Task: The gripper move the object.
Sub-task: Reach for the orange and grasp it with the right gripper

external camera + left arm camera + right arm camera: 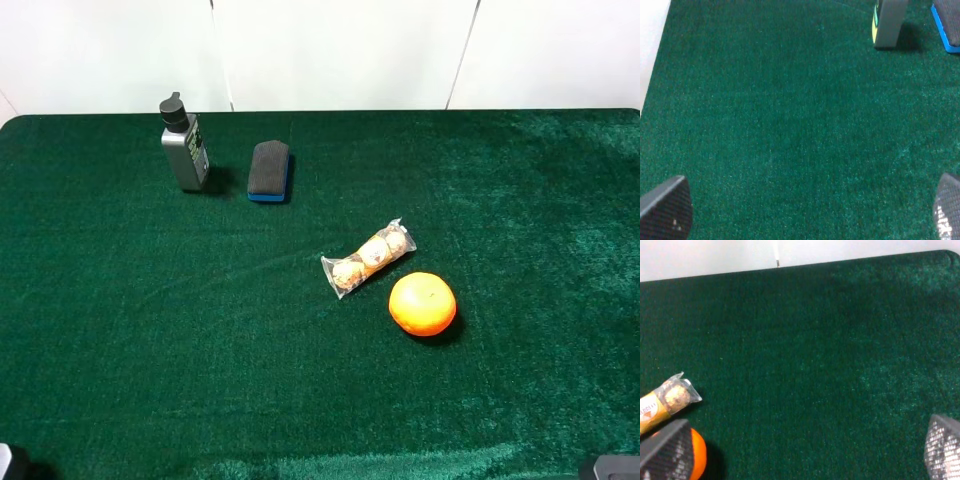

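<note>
Sitting on the green cloth point(120, 330) right of the middle, just beside the clear packet point(368, 258), the orange fruit point(422, 303) lies nearer the right gripper point(805, 447), whose jaws gape wide and empty, and shows beside one fingertip point(667, 452) rather than between the two.
</note>
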`<state>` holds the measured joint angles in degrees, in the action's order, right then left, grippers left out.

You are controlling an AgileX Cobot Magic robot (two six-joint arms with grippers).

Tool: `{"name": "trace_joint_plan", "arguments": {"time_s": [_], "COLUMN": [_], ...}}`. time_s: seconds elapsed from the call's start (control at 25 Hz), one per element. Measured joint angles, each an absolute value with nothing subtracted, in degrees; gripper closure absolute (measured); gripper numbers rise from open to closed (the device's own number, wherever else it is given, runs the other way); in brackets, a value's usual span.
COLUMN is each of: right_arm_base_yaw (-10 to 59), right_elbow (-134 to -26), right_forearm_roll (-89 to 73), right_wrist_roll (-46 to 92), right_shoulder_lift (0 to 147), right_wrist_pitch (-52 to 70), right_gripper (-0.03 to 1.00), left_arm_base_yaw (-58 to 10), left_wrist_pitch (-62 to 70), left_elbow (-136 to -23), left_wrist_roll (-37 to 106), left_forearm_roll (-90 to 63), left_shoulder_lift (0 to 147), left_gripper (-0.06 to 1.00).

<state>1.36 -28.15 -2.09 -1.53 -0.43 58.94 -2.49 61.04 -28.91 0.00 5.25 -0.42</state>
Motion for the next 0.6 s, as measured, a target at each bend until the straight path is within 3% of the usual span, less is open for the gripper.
{"name": "trace_joint_plan", "arguments": {"time_s": [0.6], "right_arm_base_yaw": [1.4], "right_elbow": [-28.2], "right_forearm_roll": [-2.2], "right_wrist_roll": [-1.5], "right_shoulder_lift": [-0.4], "right_wrist_pitch": [58.9], "right_gripper": [0.28], "left_arm_base_yaw": [-2.5], "left_wrist_pitch": [61.0], "left_elbow": [-28.9], "left_wrist_roll": [0.0], "left_forearm_roll": [5.2], "left_shoulder_lift": [-0.4], "left_gripper": [-0.04]}}
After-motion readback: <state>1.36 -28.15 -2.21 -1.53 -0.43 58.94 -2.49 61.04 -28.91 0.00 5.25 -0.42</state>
